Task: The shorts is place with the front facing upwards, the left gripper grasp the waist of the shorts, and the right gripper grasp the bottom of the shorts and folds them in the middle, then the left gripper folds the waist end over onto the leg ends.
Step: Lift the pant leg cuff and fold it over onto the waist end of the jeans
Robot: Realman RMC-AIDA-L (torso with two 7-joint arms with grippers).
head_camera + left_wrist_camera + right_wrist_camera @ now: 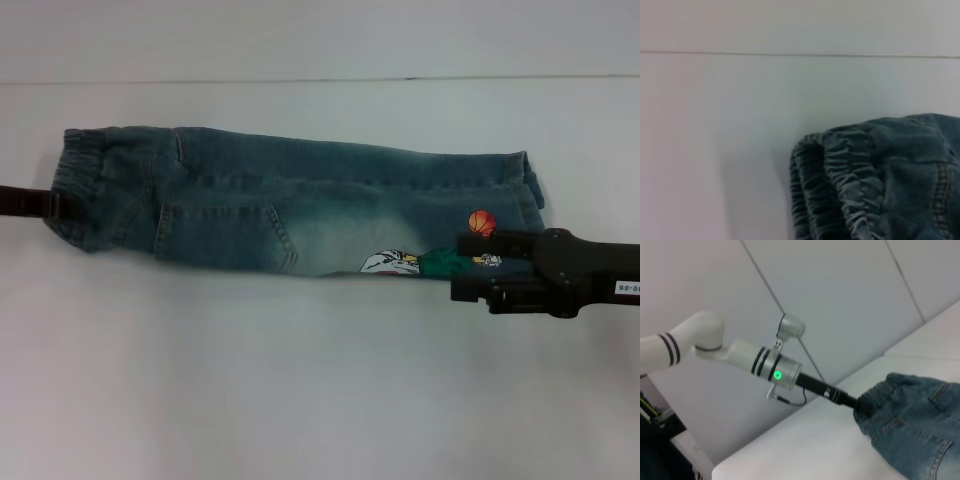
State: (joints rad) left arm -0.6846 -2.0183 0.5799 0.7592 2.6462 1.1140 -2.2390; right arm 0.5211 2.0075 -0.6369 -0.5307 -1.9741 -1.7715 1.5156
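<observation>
The shorts [290,205] lay on the white worktop [300,380] as a long narrow band running left to right, already doubled lengthwise, with the gathered waist [75,190] at the left end and the leg ends [525,185] at the right. We found the left gripper [40,205] at the left edge of the head view, its dark tip meeting the waist; whether its fingers were pinching the band we could not tell, since they were hidden in the gathered cloth. In the right wrist view the same gripper's slim black end ran into the waist folds. The right gripper [475,268] sat at the near right, over the cartoon print [400,263] beside the hem; its fingers were spread, not pinching denim. We judged the lengthwise fold done and the second fold in hand. The next move would call for the left gripper to lift the waist and carry it rightward over the leg ends, keeping the doubled layers aligned.
</observation>
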